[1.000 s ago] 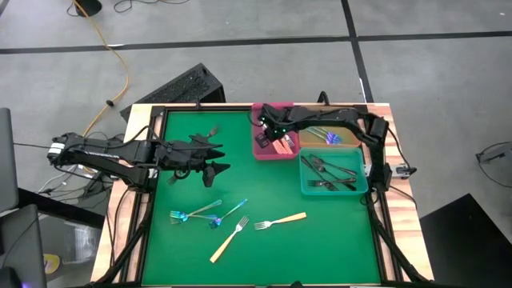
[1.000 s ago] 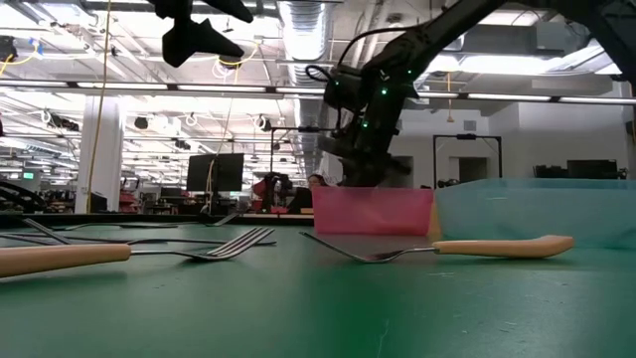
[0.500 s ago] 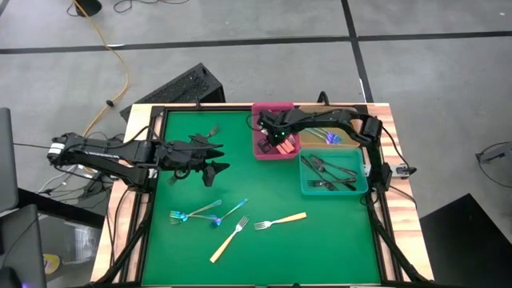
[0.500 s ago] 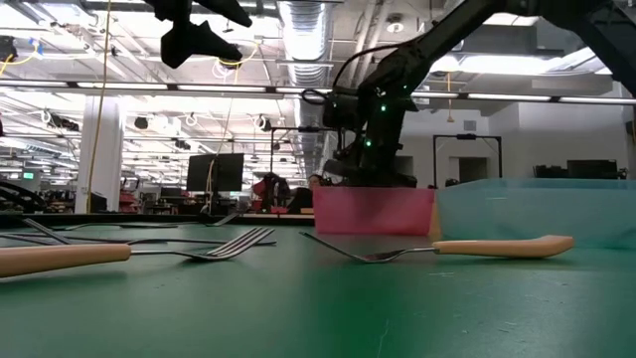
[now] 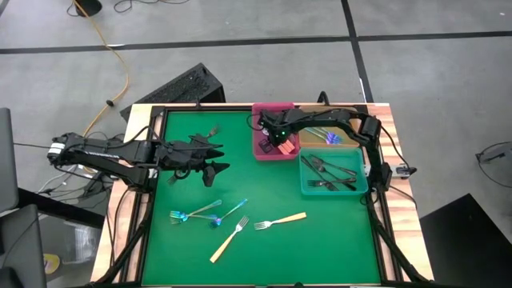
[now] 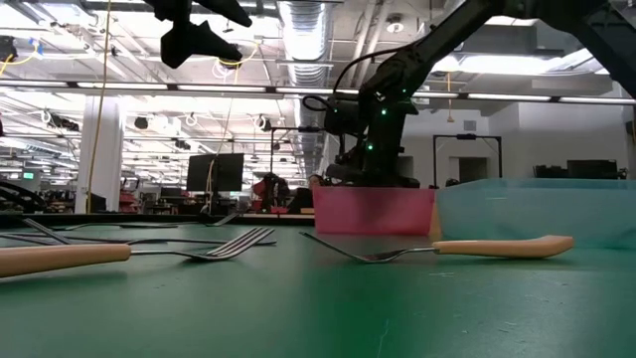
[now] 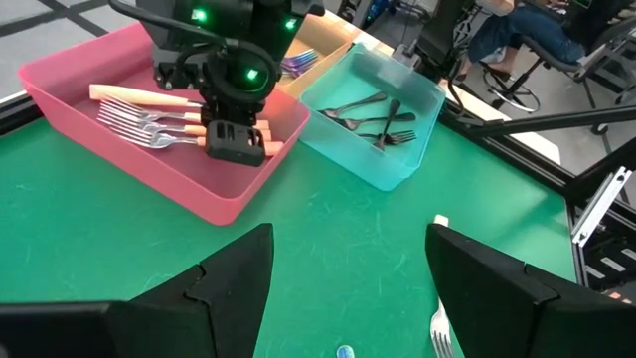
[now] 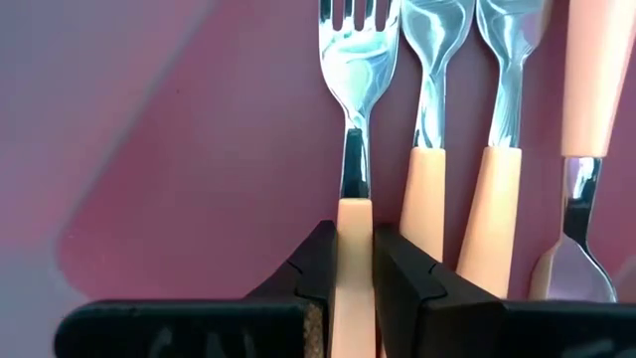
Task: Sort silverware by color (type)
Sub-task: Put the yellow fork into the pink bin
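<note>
The tan-handled fork [image 8: 354, 214] sits clamped by its handle between the narrow-set fingers of the right gripper [image 8: 354, 273], low inside the pink bin [image 5: 262, 152], beside the tan-handled forks [image 7: 149, 119] already lying there; the step in hand is judged to be the release. To do it well, keep the fork parallel to its neighbours and close to the bin floor, open the fingers only enough to free the handle, then lift straight up so neither finger drags an adjacent handle.

The left gripper [image 5: 214, 158] hangs above the green mat [image 5: 336, 232] with its fingers spread wide, holding nothing; it waits near the mat's left side.

Still unsorted on the mat: two tan-handled forks [image 5: 280, 221], and blue forks [image 5: 196, 214] just beside them.

The right wrist view shows the grip on the handle; the high view alone shows the unsorted remainder and the teal bin [image 5: 362, 189] of dark forks; the left wrist view shows both bins' contents obliquely; the low view hides the bin interiors entirely.
</note>
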You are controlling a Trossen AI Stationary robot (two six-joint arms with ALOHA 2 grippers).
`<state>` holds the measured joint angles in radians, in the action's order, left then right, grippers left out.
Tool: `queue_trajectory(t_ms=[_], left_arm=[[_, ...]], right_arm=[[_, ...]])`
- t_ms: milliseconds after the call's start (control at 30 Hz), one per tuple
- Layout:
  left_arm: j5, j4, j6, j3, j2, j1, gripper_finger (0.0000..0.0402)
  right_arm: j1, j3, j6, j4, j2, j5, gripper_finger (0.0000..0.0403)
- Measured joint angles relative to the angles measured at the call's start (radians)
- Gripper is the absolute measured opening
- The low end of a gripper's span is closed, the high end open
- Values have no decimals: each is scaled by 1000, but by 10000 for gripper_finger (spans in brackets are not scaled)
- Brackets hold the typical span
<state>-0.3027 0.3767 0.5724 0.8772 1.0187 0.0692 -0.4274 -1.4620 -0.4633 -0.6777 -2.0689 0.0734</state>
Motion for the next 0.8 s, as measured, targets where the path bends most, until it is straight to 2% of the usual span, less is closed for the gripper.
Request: queue_trajectory(t_ms=[167,567,800], left_arm=[[0,0,0,0,0,0,247],[6,0,0,0,0,0,247],[8,2,0,0,0,0,247]], right_arm=[[0,0,-5,0,0,0,112],[0,0,1,6,0,-2,111],[-2,0,24,-1,4,-47,157]])
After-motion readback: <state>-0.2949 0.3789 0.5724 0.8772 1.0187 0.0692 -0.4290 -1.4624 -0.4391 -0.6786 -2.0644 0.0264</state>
